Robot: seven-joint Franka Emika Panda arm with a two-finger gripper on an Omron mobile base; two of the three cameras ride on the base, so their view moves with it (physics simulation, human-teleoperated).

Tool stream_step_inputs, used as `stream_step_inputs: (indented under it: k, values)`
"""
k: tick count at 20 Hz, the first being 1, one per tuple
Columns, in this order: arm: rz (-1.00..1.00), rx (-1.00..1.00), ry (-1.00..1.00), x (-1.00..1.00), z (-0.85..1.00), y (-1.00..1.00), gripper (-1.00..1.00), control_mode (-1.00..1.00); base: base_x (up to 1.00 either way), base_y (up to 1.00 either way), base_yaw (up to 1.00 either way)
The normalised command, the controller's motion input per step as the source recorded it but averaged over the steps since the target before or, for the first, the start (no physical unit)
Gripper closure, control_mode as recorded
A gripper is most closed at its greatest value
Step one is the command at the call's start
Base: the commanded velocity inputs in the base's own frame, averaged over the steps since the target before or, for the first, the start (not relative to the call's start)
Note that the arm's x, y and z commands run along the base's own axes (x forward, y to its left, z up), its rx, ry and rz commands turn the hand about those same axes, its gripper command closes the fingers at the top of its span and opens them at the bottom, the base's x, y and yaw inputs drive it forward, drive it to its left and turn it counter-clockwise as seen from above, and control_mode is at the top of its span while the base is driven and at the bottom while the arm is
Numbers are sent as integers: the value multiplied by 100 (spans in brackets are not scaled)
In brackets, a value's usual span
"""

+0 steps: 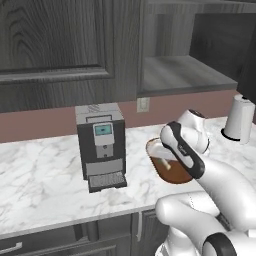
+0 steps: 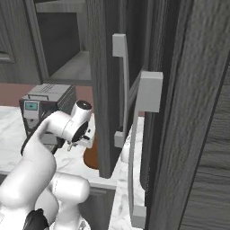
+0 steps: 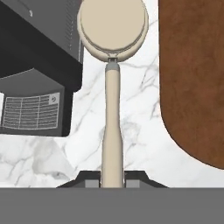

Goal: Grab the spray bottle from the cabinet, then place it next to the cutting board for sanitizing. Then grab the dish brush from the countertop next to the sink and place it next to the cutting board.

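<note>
Dish brush (image 3: 112, 109) is held tight by its handle in the closed gripper (image 3: 112, 180), beside the cutting board (image 3: 192, 78). Step 2: next, lower it and let go.

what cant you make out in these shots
- Spray bottle: cannot find where it stands.
- Cutting board: the arm covers much of it in the left base view; the hand view's edge cuts it.
- Dish brush, gripped by the gripper: touching the countertop or not, unclear.
</note>
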Motion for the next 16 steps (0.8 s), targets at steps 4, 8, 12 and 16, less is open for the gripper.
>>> stream_step_inputs:
  k: [4, 8, 12, 16]
  values:
    - [0, 0, 0, 33, -29, 7, 100, -100, 0, 0, 0]
    - [0, 0, 0, 31, -26, 0, 100, -100, 0, 0, 0]
    - [0, 0, -1, 27, -20, 0, 100, -100, 0, 0, 0]
    - [0, 0, -2, 24, -24, 0, 100, -100, 0, 0, 0]
